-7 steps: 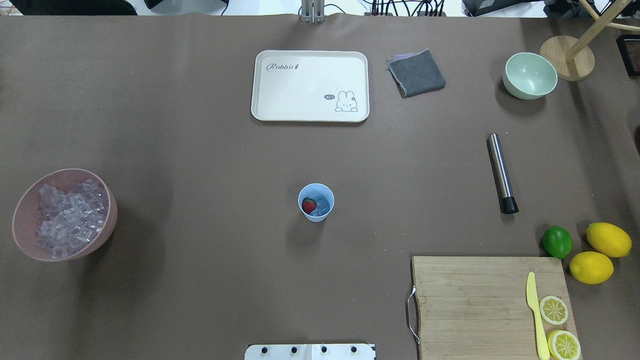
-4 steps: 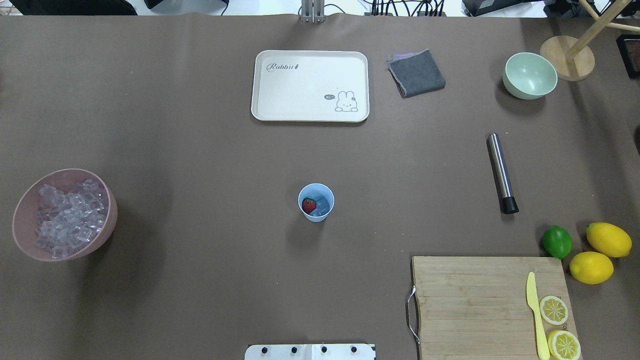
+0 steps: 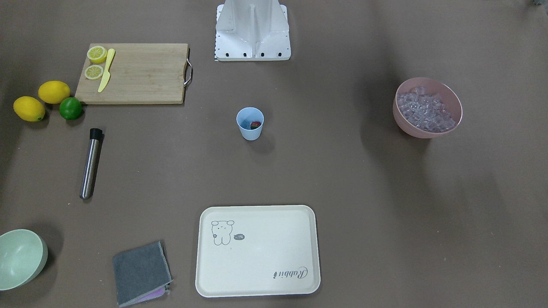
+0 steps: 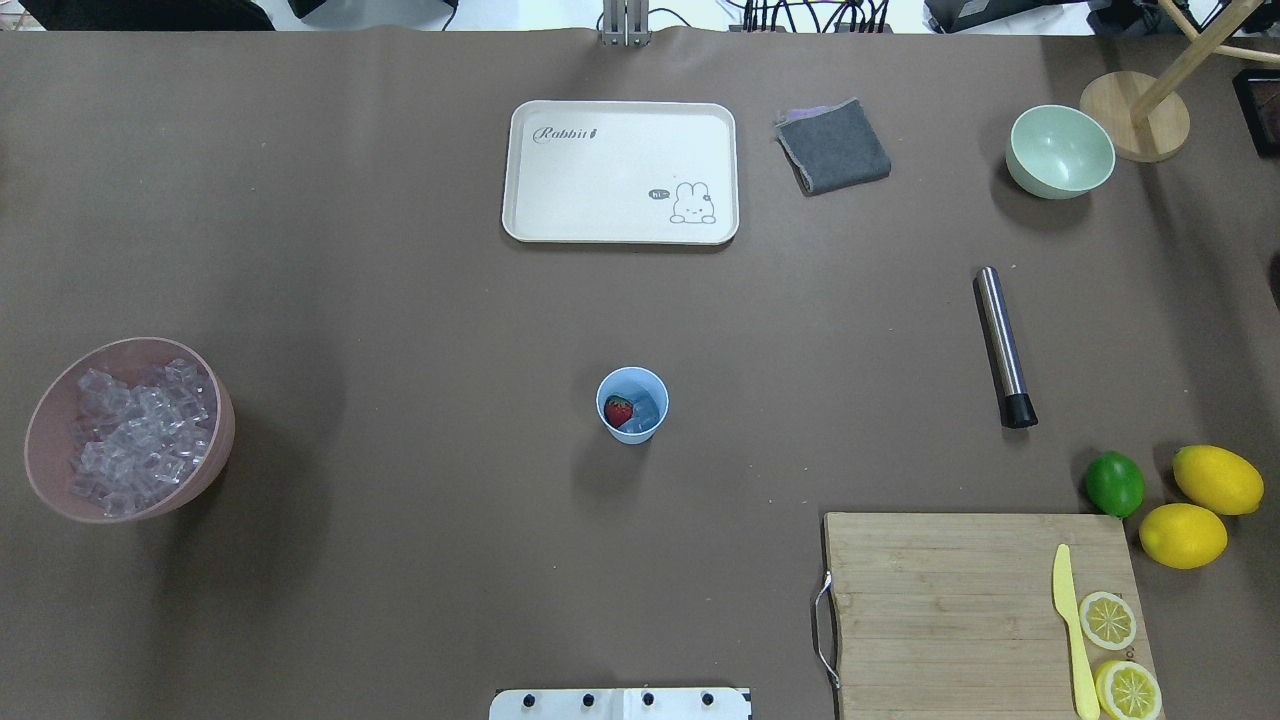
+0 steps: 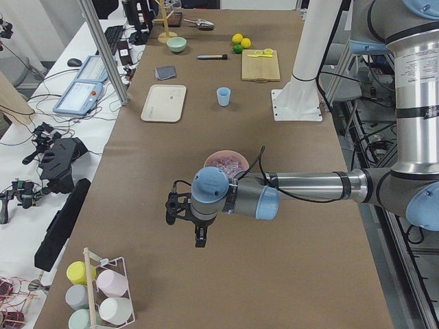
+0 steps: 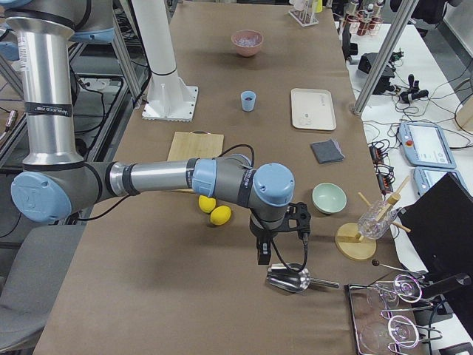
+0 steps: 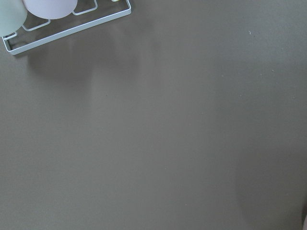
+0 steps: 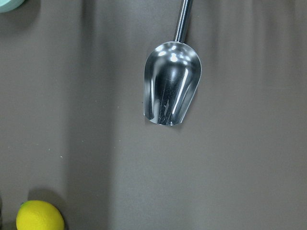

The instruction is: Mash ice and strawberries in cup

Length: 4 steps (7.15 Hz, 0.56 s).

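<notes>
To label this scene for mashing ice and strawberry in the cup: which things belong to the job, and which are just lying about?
Belong: cup, strawberry and ice inside it; probably the steel muddler as masher.

Lying about: pink bowl of spare ice, tray, grey cloth, green bowl, cutting board, yellow knife, lemon slices, lemons, lime, metal scoop.

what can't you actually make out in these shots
Left hand: exterior left view only, too small; open or shut unclear.
Right hand: exterior right view only; same.
Ice in the cup: overhead, pale against the blue; count unclear.
Scoop handle: right wrist view, cut by the top edge.
</notes>
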Each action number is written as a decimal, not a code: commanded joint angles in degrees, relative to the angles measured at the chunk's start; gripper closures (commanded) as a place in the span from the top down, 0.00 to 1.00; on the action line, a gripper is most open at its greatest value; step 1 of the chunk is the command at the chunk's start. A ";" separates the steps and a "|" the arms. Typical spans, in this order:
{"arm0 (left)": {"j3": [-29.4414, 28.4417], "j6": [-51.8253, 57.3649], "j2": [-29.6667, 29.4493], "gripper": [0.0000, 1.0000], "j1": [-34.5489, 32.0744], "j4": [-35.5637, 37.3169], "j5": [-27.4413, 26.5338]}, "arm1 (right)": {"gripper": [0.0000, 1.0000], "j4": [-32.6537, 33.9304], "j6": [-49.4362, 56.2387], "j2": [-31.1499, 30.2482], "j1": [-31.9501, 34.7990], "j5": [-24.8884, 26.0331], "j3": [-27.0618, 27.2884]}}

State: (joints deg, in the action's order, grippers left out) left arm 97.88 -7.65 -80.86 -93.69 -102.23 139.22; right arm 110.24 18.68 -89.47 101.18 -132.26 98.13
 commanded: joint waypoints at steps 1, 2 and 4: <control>-0.15 0.17 0.00 0.98 0.00 -0.08 -0.09 | 1.00 0.07 0.39 -0.44 0.33 0.51 -1.00; -0.15 0.18 0.00 0.98 0.00 -0.17 -0.35 | 1.00 -0.19 -0.31 0.25 0.34 0.51 -2.75; -0.67 0.18 1.31 0.98 0.00 -6.71 -2.01 | 1.00 -1.33 -0.40 0.26 0.34 0.08 -4.52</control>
State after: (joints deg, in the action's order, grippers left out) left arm 97.50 -7.44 -80.51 -93.69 -104.67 138.28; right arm 109.70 18.42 -89.24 101.51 -131.93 94.48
